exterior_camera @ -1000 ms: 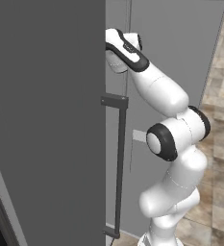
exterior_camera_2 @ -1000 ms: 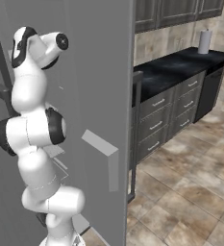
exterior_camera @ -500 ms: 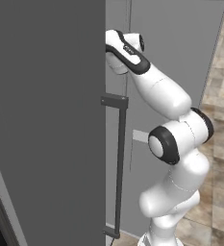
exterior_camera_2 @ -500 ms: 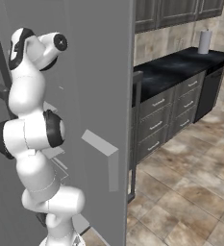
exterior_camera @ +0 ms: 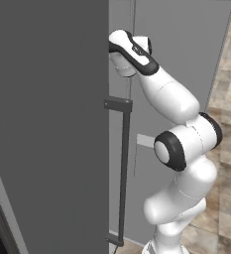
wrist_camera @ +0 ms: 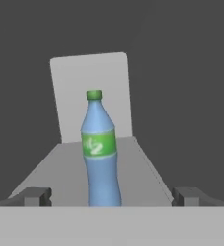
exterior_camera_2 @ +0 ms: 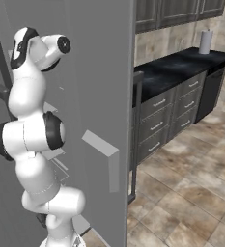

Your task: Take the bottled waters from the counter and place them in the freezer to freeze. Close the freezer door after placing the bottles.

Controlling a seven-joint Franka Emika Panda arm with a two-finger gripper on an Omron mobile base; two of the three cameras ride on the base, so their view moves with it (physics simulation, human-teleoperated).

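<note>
Standing upright straight ahead of the gripper (wrist_camera: 111, 197), between the two finger tips (wrist_camera: 34, 196) and apart from both: a clear blue bottle (wrist_camera: 101, 153) with green cap and green label band, base set on a pale grey shelf (wrist_camera: 56, 168) inside the freezer (exterior_camera: 47, 124). Gripper spread wide, one tip at either lower corner of the hand view, nothing held, no contact with the bottle. Behind the bottle, further from the gripper, a lighter grey back panel (wrist_camera: 70, 91) framed by dark grey interior walls.

Seen from the left base view: white arm (exterior_camera: 179, 149) reaching up and leftwards, wrist tucked behind the edge of the open grey door, so gripper hidden there. Just below the wrist, a long dark vertical bar handle (exterior_camera: 123, 173) running down the door edge.

Seen from the right base view: arm (exterior_camera_2: 34, 140) rising at the left, hand turned into the freezer opening, beside the flat grey door panel (exterior_camera_2: 99, 96). Well off to the right of the gripper, a black veined worktop (exterior_camera_2: 174, 67) over grey drawer fronts (exterior_camera_2: 157, 123) with bar handles, and a white paper-towel roll (exterior_camera_2: 206, 42) upright at its far end. Tiled floor (exterior_camera_2: 181, 193) below.
</note>
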